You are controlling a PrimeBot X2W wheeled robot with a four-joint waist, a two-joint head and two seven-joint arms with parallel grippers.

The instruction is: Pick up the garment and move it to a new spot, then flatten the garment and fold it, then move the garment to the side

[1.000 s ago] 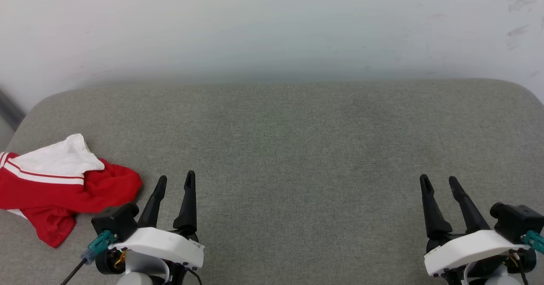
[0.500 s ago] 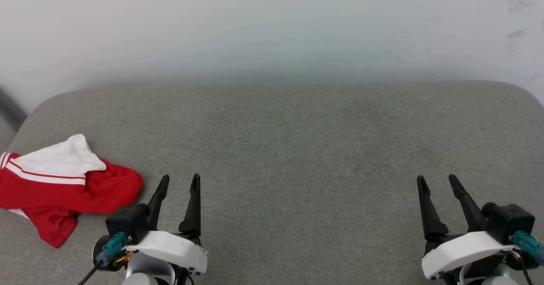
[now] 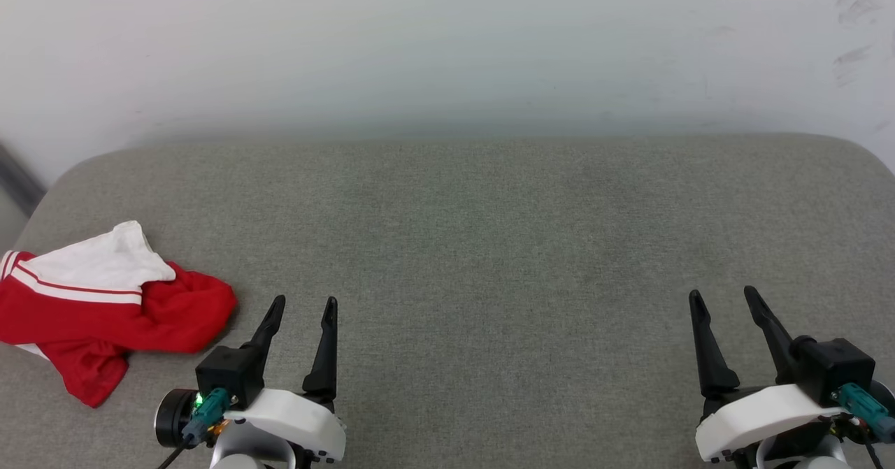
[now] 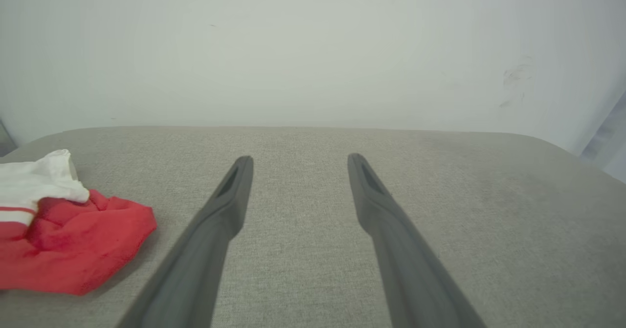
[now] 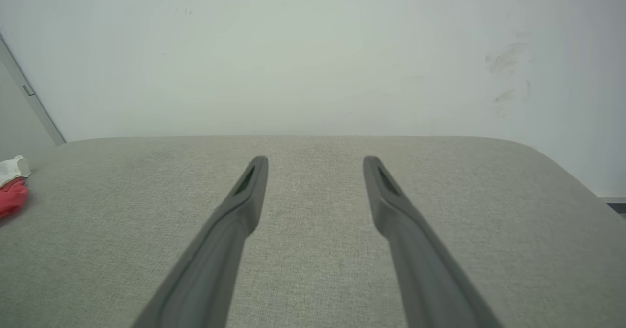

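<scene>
The garment (image 3: 105,312) is a crumpled red shirt with a white sleeve and red-white striped trim, lying at the far left of the grey cushioned surface (image 3: 489,245). In the left wrist view the garment (image 4: 63,230) sits left of the fingers, and in the right wrist view a small part of the garment (image 5: 12,193) shows at the left edge. My left gripper (image 3: 304,303) is open just right of the garment, apart from it and holding nothing. My right gripper (image 3: 722,294) is open at the lower right, far from the garment.
A pale wall (image 3: 447,49) rises behind the cushion's rounded far edge. A dark strip (image 3: 17,175) runs at the far left beside the cushion. Bare grey fabric stretches between the two grippers.
My left gripper has shifted a little to the right and back toward me, and its wrist has turned. The right gripper has barely moved. The garment lies as before.
</scene>
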